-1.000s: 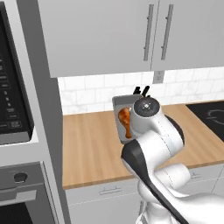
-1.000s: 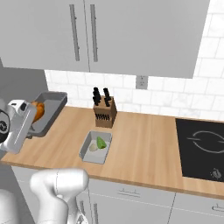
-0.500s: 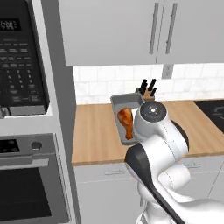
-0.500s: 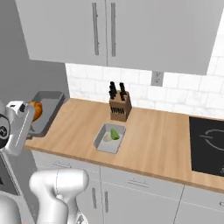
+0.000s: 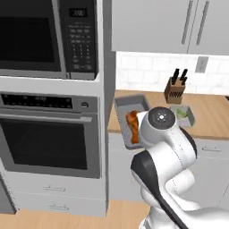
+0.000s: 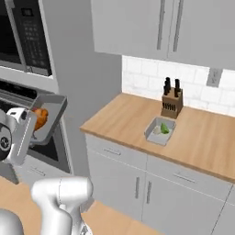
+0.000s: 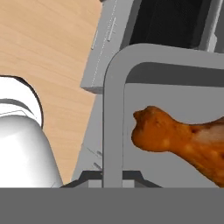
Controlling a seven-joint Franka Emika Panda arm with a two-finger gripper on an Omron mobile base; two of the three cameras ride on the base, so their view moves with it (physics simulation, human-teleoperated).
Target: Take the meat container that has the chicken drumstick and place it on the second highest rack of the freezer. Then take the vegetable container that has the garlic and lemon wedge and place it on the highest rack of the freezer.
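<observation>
Beside the wall oven (image 5: 49,134), the hand (image 7: 113,177) grips the meat container (image 7: 114,109); the chicken drumstick (image 7: 175,142) lies along its length.

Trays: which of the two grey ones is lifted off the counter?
The drumstick tray, held up by the tool in front of the oven. The lemon tray sits on the counter.

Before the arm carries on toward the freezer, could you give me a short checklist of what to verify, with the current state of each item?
1. Gripper shut on the meat tray rim: ok.
2. Chicken drumstick lying inside the tray: ok.
3. Tray lifted off the counter, beside the oven: ok.
4. Vegetable tray, with lemon wedge and garlic, resting on the counter by the knife block: ok.
5. Freezer door open, second highest rack free: cannot tell.
</observation>
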